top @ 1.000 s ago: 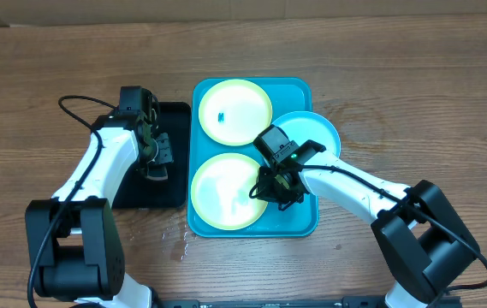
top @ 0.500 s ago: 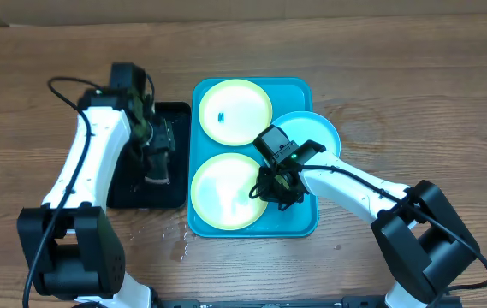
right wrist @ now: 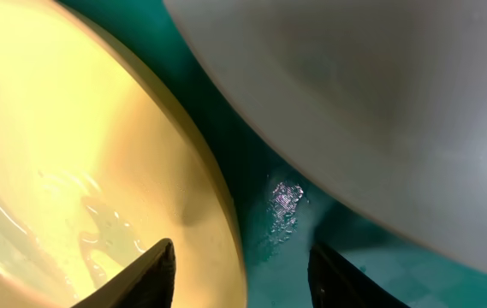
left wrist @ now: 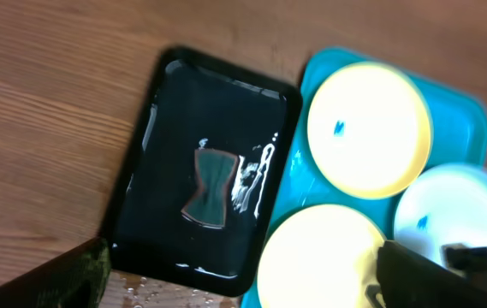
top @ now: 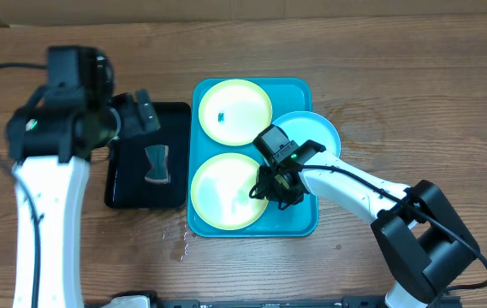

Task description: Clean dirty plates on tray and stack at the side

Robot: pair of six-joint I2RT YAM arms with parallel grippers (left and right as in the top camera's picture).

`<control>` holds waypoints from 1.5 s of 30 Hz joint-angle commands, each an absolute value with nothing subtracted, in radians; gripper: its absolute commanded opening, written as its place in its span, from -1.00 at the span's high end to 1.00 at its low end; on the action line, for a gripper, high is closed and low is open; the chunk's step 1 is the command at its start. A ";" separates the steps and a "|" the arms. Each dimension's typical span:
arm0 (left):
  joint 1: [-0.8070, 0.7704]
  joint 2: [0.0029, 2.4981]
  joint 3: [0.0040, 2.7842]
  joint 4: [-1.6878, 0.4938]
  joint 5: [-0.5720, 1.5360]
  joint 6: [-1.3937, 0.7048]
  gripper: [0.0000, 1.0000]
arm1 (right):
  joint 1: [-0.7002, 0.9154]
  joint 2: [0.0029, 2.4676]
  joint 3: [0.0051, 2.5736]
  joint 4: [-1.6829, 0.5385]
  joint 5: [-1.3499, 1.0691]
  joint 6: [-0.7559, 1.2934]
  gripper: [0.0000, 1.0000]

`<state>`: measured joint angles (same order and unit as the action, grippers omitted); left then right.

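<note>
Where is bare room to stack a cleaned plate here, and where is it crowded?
Free: bare wood right of the cyan plate, beyond the right arm, and the strip beyond the blue tray. Crowded: the tray, filled by the far yellow-green plate and near yellow-green plate, right fingers at its rim. The black tray holds a dark pad.

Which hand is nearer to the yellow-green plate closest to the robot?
Right. The right hand is at the right rim of the near yellow-green plate, over the blue tray. The left hand is raised over the far end of the black tray, off to the left.
</note>
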<state>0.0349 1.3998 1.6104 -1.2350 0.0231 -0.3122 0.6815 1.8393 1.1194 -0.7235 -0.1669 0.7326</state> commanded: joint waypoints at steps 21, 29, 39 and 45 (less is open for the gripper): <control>0.073 1.296 1.632 -1.309 -0.123 -0.341 -1.00 | 0.685 1.843 1.118 -0.710 -0.142 0.734 0.38; 0.073 1.296 1.632 -1.309 -0.123 -0.341 -1.00 | 0.685 1.843 1.118 -0.710 -0.132 0.734 0.38; 0.073 1.296 1.632 -1.309 -0.123 -0.341 -0.99 | 0.685 1.843 1.118 -0.695 -0.132 0.734 0.48; 0.073 1.296 1.632 -1.309 -0.123 -0.341 -1.00 | 0.685 1.843 1.118 -0.685 -0.132 0.735 0.49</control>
